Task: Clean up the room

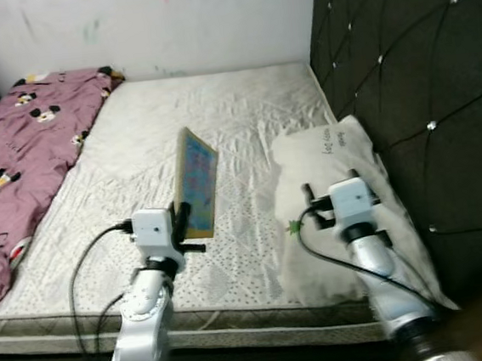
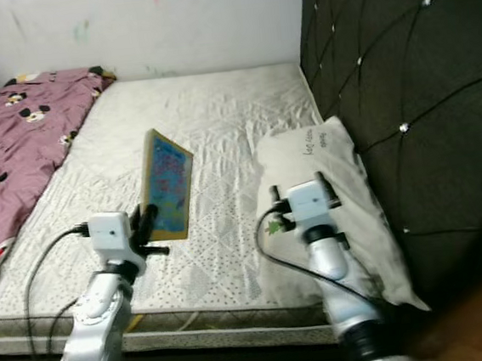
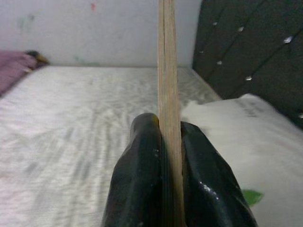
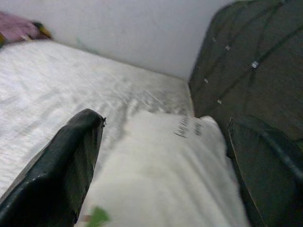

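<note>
A thin, flat board [image 1: 197, 180] with a colourful face and a wooden edge stands tilted on its edge above the white mattress [image 1: 217, 106]. My left gripper [image 1: 182, 218] is shut on its near lower edge. In the left wrist view the two black fingers [image 3: 142, 179] press on either side of the board [image 3: 166, 71]. My right gripper [image 1: 331, 185] hovers open over a white pillow [image 1: 324, 151] that lies along the headboard. The right wrist view has its fingers [image 4: 66, 175] spread wide with the pillow [image 4: 161, 179] between and beyond them.
A pink blanket with a cartoon mouse print [image 1: 24, 142] is bunched along the mattress's left side. A dark quilted headboard [image 1: 420, 86] rises on the right. A white wall stands behind the bed. The mattress's front edge is just below my arms.
</note>
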You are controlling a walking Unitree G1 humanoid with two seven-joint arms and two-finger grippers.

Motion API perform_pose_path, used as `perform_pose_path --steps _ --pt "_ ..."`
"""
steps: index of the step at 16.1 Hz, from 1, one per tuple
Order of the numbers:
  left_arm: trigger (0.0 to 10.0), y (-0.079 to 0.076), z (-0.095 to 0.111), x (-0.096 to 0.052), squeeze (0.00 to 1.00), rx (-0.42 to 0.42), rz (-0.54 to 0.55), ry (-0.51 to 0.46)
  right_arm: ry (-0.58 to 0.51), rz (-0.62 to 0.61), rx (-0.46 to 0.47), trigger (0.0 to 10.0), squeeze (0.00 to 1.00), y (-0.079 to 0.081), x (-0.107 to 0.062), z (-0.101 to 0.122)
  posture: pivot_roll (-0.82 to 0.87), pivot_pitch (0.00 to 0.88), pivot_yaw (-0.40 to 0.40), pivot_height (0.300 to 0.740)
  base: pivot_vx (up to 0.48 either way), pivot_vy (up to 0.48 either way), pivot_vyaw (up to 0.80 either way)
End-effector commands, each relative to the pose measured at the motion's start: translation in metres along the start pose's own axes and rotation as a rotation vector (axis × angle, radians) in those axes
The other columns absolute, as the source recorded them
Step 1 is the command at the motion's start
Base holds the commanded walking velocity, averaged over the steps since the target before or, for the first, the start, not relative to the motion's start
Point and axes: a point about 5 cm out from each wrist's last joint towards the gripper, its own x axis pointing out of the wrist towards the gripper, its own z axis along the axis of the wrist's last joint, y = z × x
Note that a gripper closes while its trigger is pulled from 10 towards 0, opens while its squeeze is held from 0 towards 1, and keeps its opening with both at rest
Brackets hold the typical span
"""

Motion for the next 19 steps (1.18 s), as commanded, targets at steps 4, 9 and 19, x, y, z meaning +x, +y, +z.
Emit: perform_pose_path --steps 4,9,19 --pt "10.0 0.004 0.011 0.003 0.00 0.019 -0.005 -0.046 -0.027 0.018 0.011 10.0 0.00 0.007 0.005 0.008 -0.04 0.000 0.051 0.740 0.337 0.000 0.00" --pt "10.0 0.003 0.005 0.002 0.00 0.000 0.033 -0.007 -0.022 0.012 0.003 10.0 0.00 0.002 0.006 0.007 -0.03 0.000 0.049 0.740 0.130 0.000 0.00" --pt "10.0 0.000 0.002 -0.002 0.00 -0.039 0.041 0.009 0.012 0.026 0.020 10.0 0.00 0.010 -0.002 -0.003 -0.02 0.000 0.037 0.740 0.000 0.361 0.00"
